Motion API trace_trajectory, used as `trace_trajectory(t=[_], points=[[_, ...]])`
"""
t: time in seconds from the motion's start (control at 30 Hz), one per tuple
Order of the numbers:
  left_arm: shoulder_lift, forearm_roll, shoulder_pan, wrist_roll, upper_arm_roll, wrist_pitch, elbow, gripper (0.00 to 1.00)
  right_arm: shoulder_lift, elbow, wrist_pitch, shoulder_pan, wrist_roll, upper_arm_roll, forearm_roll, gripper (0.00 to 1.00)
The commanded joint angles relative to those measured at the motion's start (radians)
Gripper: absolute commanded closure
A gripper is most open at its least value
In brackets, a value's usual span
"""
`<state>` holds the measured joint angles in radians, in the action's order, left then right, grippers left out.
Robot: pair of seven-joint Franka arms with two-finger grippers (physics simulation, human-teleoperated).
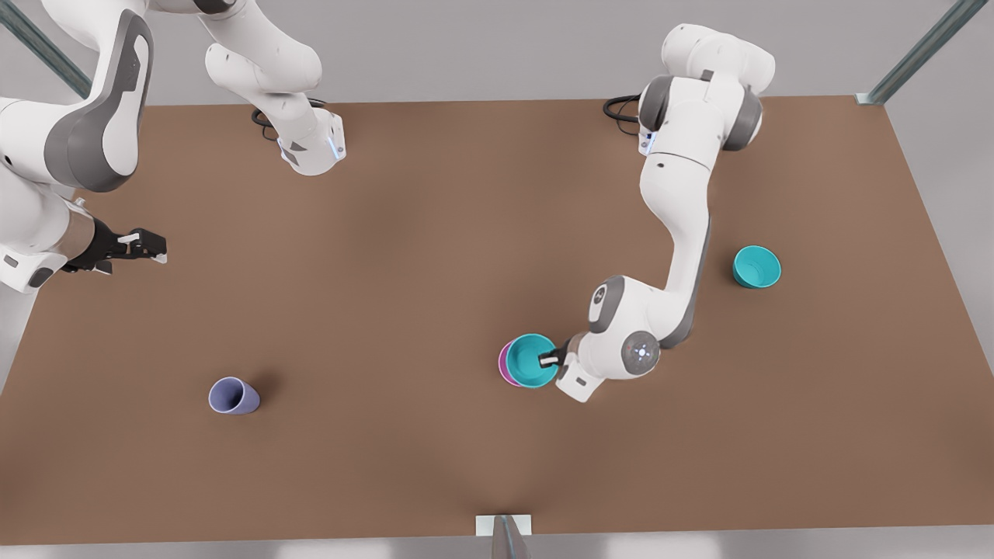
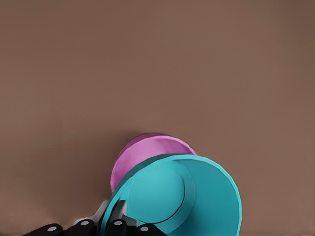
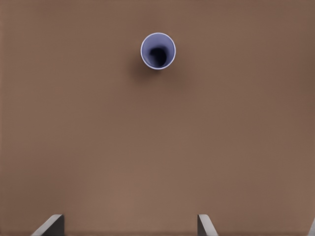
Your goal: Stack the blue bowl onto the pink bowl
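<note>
Progress: the blue bowl (image 1: 531,359) is held over the pink bowl (image 1: 505,364), offset toward the front view's right and not seen seated; lowering and release are judged to remain.

Front view, left gripper (image 1: 553,359): closed on the rim of the blue bowl at the side away from the pink bowl's exposed edge.

Front view, pink bowl: a thin crescent is exposed past the blue bowl, on the table (image 1: 435,233).

Front view, right gripper (image 1: 159,248): held well apart from the pink bowl, toward the front view's left edge; this arm is waiting.

Front view, other items: a second turquoise bowl (image 1: 756,266) stands well apart from the pink bowl toward the front view's right; a lavender cup (image 1: 233,396) stands upright well apart toward the left.

Left wrist view: the blue bowl (image 2: 182,194) is shown tilted, covering part of the pink bowl (image 2: 142,155), with the left gripper (image 2: 115,223) clamped on its rim; the tilt is not evident in the front view.

Right wrist view: the lavender cup (image 3: 158,50) is shown mouth-on; the right gripper (image 3: 130,227) fingers (image 3: 49,226) are seen spread apart, which the front view leaves unclear.
</note>
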<state>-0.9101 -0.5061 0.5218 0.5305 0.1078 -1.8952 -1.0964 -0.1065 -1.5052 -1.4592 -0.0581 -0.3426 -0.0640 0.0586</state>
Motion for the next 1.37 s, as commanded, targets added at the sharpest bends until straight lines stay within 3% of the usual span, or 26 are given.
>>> trace_trajectory(t=[0.0, 0.7, 0.73, 0.83, 0.87, 0.93, 0.97, 1.03, 1.07, 1.1, 1.13, 1.33], points=[[-0.004, -0.002, 0.007, 0.49, -0.005, -0.01, 0.001, 0.79, 0.001, 0.0, 0.0, 0.001, -0.01, 0.0, -0.002, 0.0], [-0.03, 0.008, 0.017, 0.473, -0.013, -0.03, -0.014, 0.79, 0.001, 0.0, 0.0, 0.0, -0.003, 0.0, -0.002, 0.0], [-0.03, 0.008, 0.017, 0.453, -0.013, -0.027, -0.016, 0.0, 0.001, 0.002, 0.0, 0.0, -0.003, 0.0, -0.002, 0.0], [0.022, 0.12, 0.017, 0.454, 0.003, 0.175, -0.014, 0.0, -0.001, 0.002, 0.0, 0.0, -0.004, 0.0, -0.002, 0.0], [0.088, 0.178, 0.012, 0.445, 0.075, 0.324, -0.013, 0.0, -0.001, 0.002, 0.0, 0.0, -0.003, 0.0, -0.002, 0.0], [0.306, 0.236, -0.014, -0.019, 0.348, 0.617, 0.003, 0.0, -0.001, 0.002, 0.0, 0.0, -0.003, -0.002, -0.002, 0.0], [0.387, 0.279, -0.014, -0.205, 0.404, 0.627, 0.003, 0.0, -0.001, 0.002, 0.0, 0.0, -0.003, 0.0, -0.002, 0.0], [0.453, 0.351, -0.013, -0.408, 0.406, 0.669, 0.004, 0.0, -0.001, 0.002, -0.001, 0.0, -0.003, -0.002, -0.002, 0.0], [0.539, 0.36, -0.072, -0.411, 0.318, 0.682, 0.006, 0.0, -0.001, 0.002, -0.001, 0.0, -0.003, -0.002, -0.002, 0.0], [0.648, 0.501, -0.37, -0.414, -0.091, 0.598, -0.112, 0.0, -0.001, 0.002, 0.0, 0.0, -0.003, -0.002, -0.002, 0.0], [0.787, 0.535, -0.37, -0.414, -0.097, 0.437, -0.305, 0.0, -0.001, 0.002, -0.001, 0.0, -0.003, 0.0, -0.002, 0.0], [0.798, 0.523, -0.37, -0.409, -0.097, 0.469, -0.316, 0.0, -0.001, 0.002, 0.0, 0.0, -0.003, -0.002, -0.002, 0.0]])
